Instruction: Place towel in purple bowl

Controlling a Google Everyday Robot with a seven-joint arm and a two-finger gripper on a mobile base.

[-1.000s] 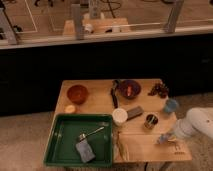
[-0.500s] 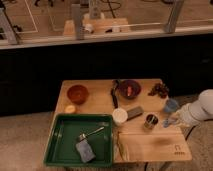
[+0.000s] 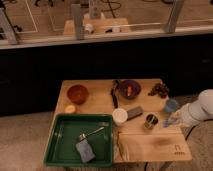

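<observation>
The towel (image 3: 85, 150), a pale grey-blue cloth, lies in the front part of the green tray (image 3: 60, 150), just below a metal spoon (image 3: 92, 133). The dark purple bowl (image 3: 129, 89) stands at the back middle of the wooden table, with something small and orange-red inside. My gripper (image 3: 173, 120) is shut at the end of the white arm (image 3: 199, 111), which reaches in from the right. It hangs over the table's right side, just below the light blue cup (image 3: 171, 105) and right of a small can (image 3: 151, 120). It is far from both towel and bowl.
An orange-brown bowl (image 3: 77, 93) sits at the back left with a small orange fruit (image 3: 70, 108) in front of it. A white cup (image 3: 119, 116), a dark grey pad (image 3: 134, 112), a black utensil (image 3: 115, 94) and a dark cluster (image 3: 159, 90) crowd the table's middle and back right.
The arm and gripper have risen from the table's front right corner and moved back and to the right, ending beside the light blue cup. Nothing on the table has moved.
</observation>
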